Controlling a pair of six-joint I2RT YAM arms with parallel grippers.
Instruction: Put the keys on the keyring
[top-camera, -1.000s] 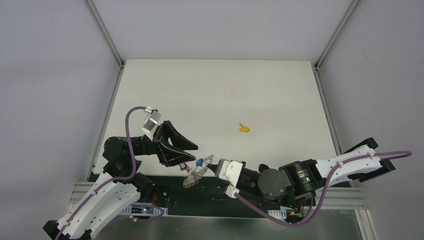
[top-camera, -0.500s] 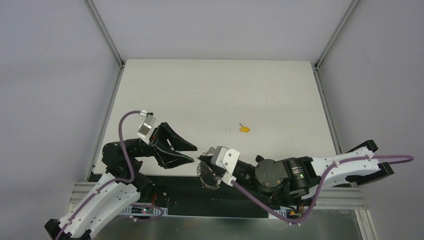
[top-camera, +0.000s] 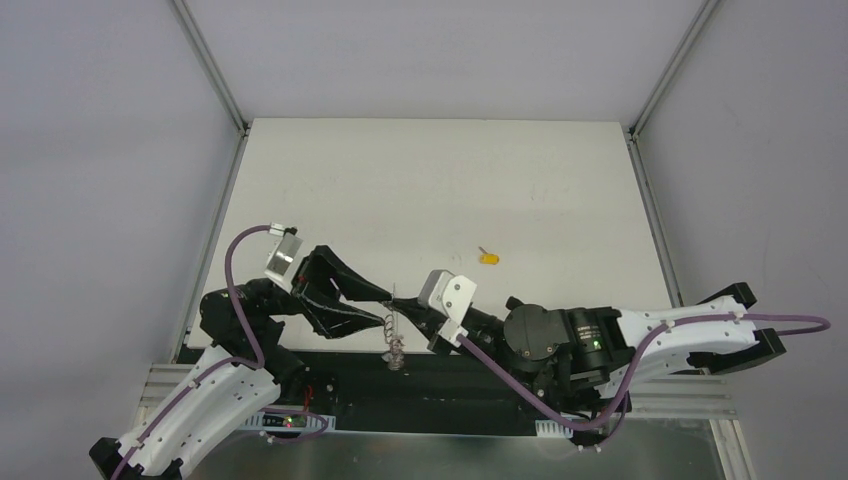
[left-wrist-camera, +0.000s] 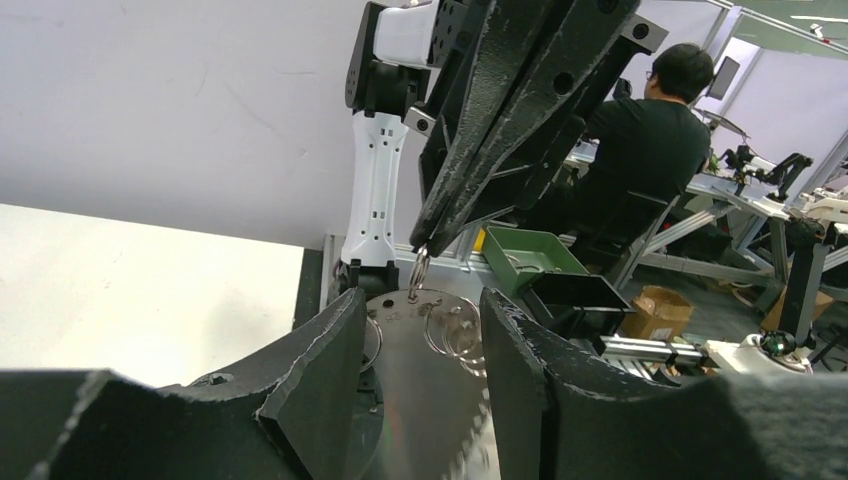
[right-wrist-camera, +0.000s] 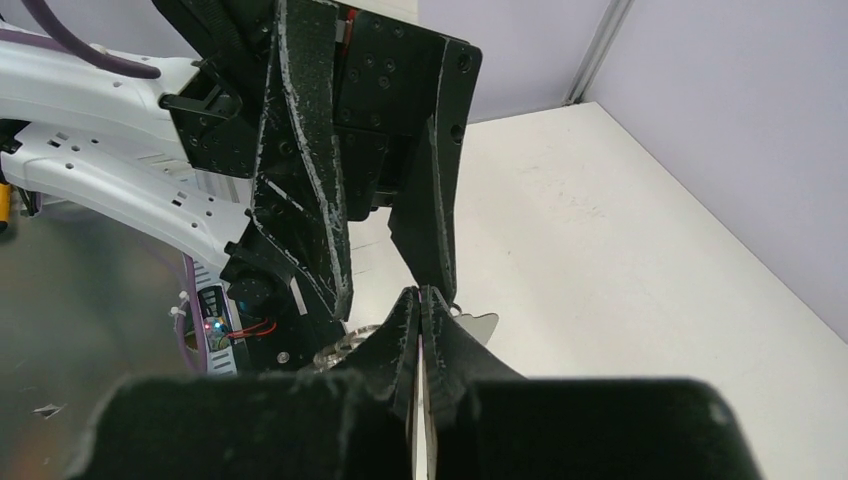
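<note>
The keyring (top-camera: 395, 340) hangs at the near table edge as a flat silver plate (left-wrist-camera: 430, 380) carrying small rings (left-wrist-camera: 455, 330). My right gripper (top-camera: 402, 312) is shut on one small ring at its top (left-wrist-camera: 418, 272); in its own view the right gripper (right-wrist-camera: 420, 292) shows pressed tips, with a silver tag (right-wrist-camera: 482, 323) just behind them. My left gripper (top-camera: 388, 308) faces it, and in the left wrist view the left gripper (left-wrist-camera: 422, 300) stands open with the plate hanging between its fingers; I cannot tell if they touch. A yellow-headed key (top-camera: 489, 259) lies alone on the white table.
Both grippers meet tip to tip over the white table close to its near edge. Metal rails (top-camera: 215, 235) border the white table (top-camera: 440, 190) on the left and right. A green bin (left-wrist-camera: 527, 255) stands off the table in the background.
The right gripper has rolled and moved up and left with the keyring, so the ring now hangs edge-on between the left fingers. The left gripper has drawn back slightly to the left.
</note>
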